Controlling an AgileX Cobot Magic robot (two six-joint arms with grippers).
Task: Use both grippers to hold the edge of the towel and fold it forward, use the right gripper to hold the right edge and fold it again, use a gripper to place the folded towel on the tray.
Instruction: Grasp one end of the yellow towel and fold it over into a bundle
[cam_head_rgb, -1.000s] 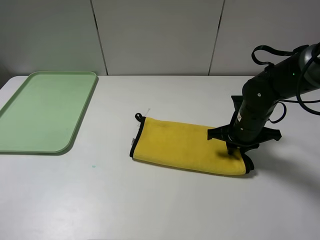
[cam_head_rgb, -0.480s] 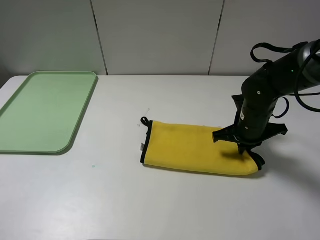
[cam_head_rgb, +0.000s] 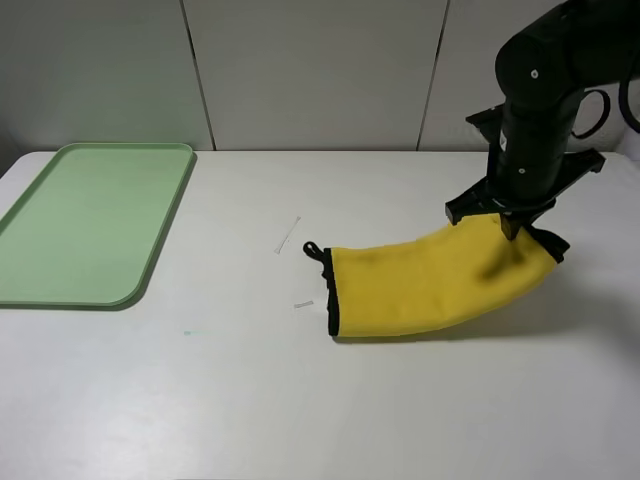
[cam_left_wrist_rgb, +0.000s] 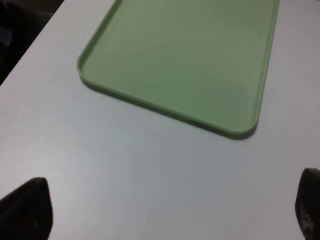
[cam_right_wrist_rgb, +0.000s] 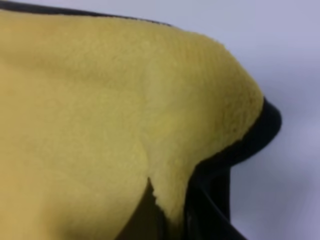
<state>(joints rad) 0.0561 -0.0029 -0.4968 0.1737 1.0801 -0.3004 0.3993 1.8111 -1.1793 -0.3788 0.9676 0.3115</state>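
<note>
sagging in a curve, the folded yellow towel (cam_head_rgb: 430, 285) shows black edging (cam_head_rgb: 333, 290).

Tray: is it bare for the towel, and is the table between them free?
The tray is bare. The table between its right rim and the towel is free, bar two small white scraps. Crowded only at the right claw gripping the towel's raised end.

Exterior high: set well above and back, looking down at a slant across the whole worktop (cam_head_rgb: 200, 400) to the panelled back wall (cam_head_rgb: 320, 70); takes in tray (cam_head_rgb: 160, 243) on the left, towel (cam_head_rgb: 420, 290) on the right. Left wrist: looking down from close by on one end of the tray and bare worktop, both shared with the high view. Right wrist: pressed right up against the towel's yellow pile and black edging (cam_right_wrist_rgb: 265, 127), shared likewise.
</note>
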